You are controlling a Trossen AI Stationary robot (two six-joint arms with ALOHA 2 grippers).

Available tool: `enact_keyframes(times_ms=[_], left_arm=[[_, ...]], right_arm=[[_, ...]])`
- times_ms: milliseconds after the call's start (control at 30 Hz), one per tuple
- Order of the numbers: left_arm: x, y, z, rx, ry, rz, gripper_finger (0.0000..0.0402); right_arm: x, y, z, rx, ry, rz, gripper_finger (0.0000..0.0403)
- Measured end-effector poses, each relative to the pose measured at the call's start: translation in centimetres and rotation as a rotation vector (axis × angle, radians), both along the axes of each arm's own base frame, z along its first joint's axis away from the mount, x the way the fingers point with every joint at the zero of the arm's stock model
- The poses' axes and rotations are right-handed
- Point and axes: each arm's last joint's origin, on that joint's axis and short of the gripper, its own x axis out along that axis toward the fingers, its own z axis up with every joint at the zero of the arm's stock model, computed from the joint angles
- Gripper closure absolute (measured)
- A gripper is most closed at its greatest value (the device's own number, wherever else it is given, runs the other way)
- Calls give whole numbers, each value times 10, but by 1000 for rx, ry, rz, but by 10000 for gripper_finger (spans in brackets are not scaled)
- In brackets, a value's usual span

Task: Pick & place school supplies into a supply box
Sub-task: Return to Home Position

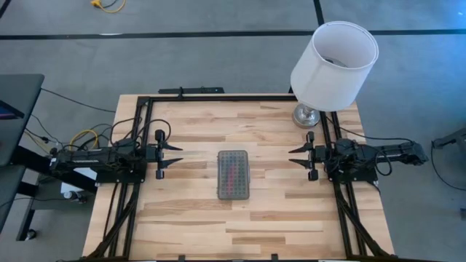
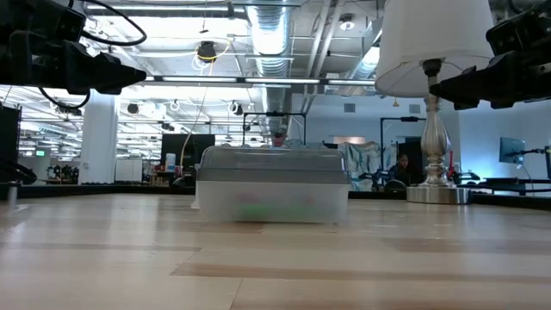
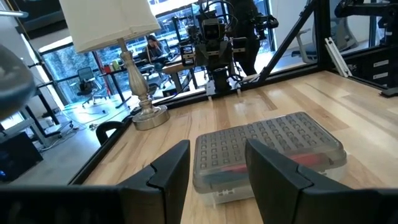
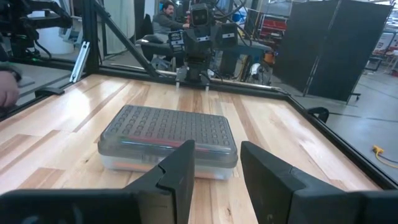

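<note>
My left pincer (image 1: 180, 155) and right pincer (image 1: 291, 156) hang open and empty at opposite surface (image 1: 189, 211) edges; between the 2, the clear supply box (image 1: 234, 175) sits closed at centre, school supplies (image 3: 233, 168) inside; beyond stands a white lamp (image 1: 333, 62).

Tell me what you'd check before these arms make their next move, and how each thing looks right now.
1. Supply box shut: ok, the ribbed lid lies flat on the clear base.
2. Supplies inside: ok, coloured shapes show through the box; which items they are, cannot tell.
3. Left gripper free: ok, open, empty, apart from the box at the left side of the table.
4. Right gripper free: ok, open, empty, apart from the box at the right side.
5. Lamp safe: ok, upright at the far right corner, though its base stands close to the right gripper.
</note>
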Motion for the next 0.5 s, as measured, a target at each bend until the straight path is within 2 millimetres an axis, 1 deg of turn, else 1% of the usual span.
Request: enact_keyframes(times_ms=[500], left_arm=[[0, 0, 0, -1, 0, 0, 251]], right_arm=[[0, 0, 0, 0, 0, 0, 276]])
